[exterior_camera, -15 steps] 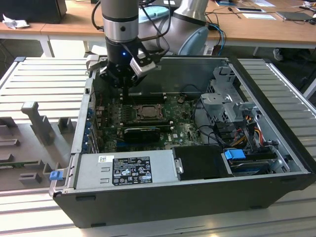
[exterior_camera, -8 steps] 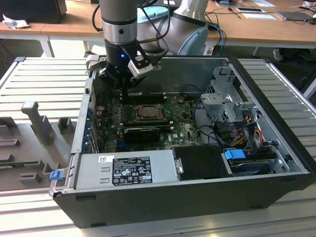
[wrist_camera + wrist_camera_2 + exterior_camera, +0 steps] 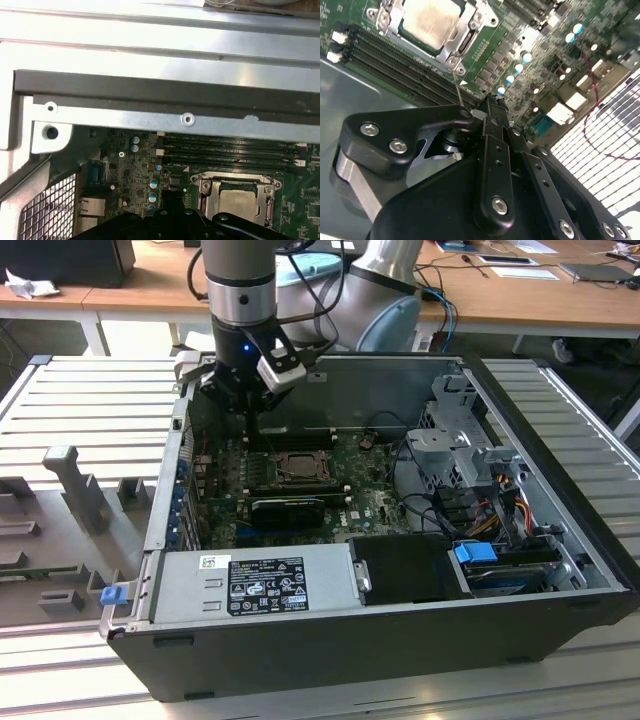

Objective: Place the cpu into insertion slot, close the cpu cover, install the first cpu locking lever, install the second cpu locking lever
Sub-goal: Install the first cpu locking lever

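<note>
exterior view: I see the gripper (image 3: 240, 400) low inside the open case (image 3: 400, 660), near the socket (image 3: 298, 466), toward the exterior view's left.
second wrist view: chip (image 3: 427, 20) seated in the socket, cover (image 3: 468, 30) down around it. Jaws look together. A thin lever rod (image 3: 456, 85) reaches the tips; can't tell if it's pinched.
first wrist view: chip (image 3: 240, 202) framed by the cover (image 3: 207, 192), memory slots (image 3: 225, 150) just beside it.

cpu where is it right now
In both wrist views the cpu sits on the green motherboard, framed by the metal cpu cover, next to the long memory slots.
</note>
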You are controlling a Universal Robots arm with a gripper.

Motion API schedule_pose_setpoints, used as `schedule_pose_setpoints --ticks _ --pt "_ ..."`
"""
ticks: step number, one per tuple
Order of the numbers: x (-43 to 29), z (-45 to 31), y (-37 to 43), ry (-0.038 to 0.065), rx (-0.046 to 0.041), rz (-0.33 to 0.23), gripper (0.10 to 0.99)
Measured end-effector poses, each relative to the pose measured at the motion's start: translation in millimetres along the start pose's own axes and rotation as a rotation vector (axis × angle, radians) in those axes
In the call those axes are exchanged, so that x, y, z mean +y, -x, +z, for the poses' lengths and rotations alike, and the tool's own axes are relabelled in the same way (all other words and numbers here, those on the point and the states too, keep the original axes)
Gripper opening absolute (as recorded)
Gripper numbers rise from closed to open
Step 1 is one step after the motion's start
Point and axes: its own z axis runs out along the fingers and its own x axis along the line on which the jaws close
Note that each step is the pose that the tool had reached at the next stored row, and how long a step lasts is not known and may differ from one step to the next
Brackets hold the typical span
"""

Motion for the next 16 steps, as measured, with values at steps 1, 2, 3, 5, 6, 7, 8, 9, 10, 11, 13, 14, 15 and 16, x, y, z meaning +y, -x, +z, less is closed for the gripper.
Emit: schedule_pose_setpoints --ticks 1,2,3,5,6,7,8,9,10,11,13,14,15,16 --pt "1.0 0.3 0.1 0.000 0.0002 0.000 0.106" --pt "1.9 0.6 0.5 0.001 0.0010 0.000 0.106" --pt "2.1 0.8 1.1 0.001 0.0018 0.000 0.106" --pt "2.2 1.1 6.0 0.001 0.0044 0.000 0.106" --pt "2.0 1.2 8.5 0.001 0.0053 0.000 0.106" --pt "1.9 1.2 10.6 0.001 0.0058 0.000 0.106" --pt "1.6 1.2 14.4 0.001 0.0068 0.000 0.106" --pt "1.4 1.3 17.3 0.001 0.0069 0.000 0.106" --pt "1.2 1.4 19.6 0.002 0.0069 0.000 0.106" --pt "0.9 1.4 23.9 0.001 0.0069 0.000 0.106" --pt "0.2 1.6 33.2 0.002 0.0070 0.000 0.106" --pt "-0.5 2.0 43.1 0.002 0.0070 0.000 0.106" --pt "-1.1 2.3 51.0 0.002 0.0070 0.000 0.106" --pt "-1.4 2.4 55.6 0.003 0.0069 0.000 0.106"
